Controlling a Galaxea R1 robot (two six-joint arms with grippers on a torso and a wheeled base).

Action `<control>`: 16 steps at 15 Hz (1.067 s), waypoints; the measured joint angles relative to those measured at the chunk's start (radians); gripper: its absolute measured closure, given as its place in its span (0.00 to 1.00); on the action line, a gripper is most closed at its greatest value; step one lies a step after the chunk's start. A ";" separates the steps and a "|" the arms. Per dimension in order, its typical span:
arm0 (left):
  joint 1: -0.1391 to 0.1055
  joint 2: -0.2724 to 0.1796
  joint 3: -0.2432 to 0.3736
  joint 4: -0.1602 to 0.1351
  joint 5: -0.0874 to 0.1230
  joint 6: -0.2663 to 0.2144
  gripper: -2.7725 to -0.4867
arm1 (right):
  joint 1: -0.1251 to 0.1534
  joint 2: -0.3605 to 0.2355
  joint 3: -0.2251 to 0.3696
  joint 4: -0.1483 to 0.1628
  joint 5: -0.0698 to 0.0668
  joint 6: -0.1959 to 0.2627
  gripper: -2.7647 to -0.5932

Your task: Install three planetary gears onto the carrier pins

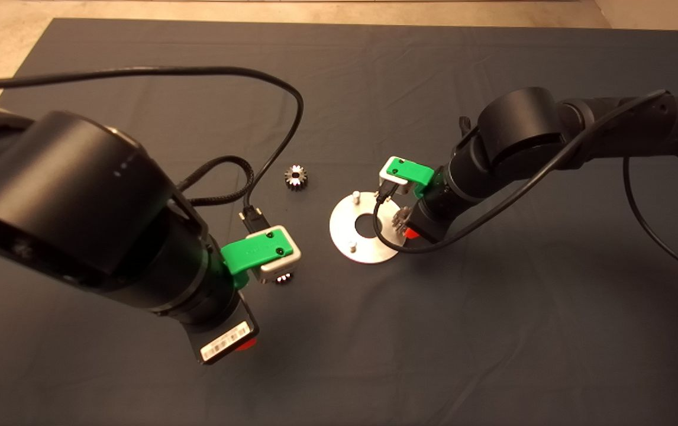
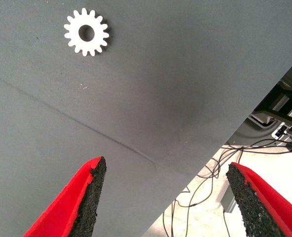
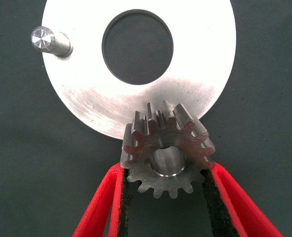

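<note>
My right gripper point(image 3: 166, 170) is shut on a planetary gear point(image 3: 168, 148) and holds it slightly tilted at the near rim of the silver disc point(image 3: 136, 74). In the head view this gear point(image 1: 399, 220) sits at the disc's point(image 1: 348, 228) right edge, under the right gripper point(image 1: 407, 228). Two carrier pins point(image 1: 355, 197) point(image 1: 351, 244) stand bare, and one pin point(image 3: 50, 40) shows in the right wrist view. Another gear point(image 1: 296, 177) lies flat left of the disc. A further gear point(image 2: 87, 32) lies on the mat some way ahead of my open left gripper point(image 2: 168, 197), peeking out point(image 1: 283, 278) under that wrist's camera.
A black cable point(image 1: 280, 136) loops over the mat behind the left arm. In the left wrist view the mat's edge point(image 2: 220, 143) gives way to floor with loose wires point(image 2: 220, 163).
</note>
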 joint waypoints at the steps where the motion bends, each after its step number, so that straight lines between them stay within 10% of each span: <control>1: 0.000 0.000 0.000 0.000 0.000 0.000 0.44 | -0.005 0.000 -0.001 -0.011 0.001 0.000 0.85; 16: 0.000 0.000 0.009 0.000 0.000 0.000 0.44 | -0.022 0.003 -0.001 -0.079 0.004 0.000 0.85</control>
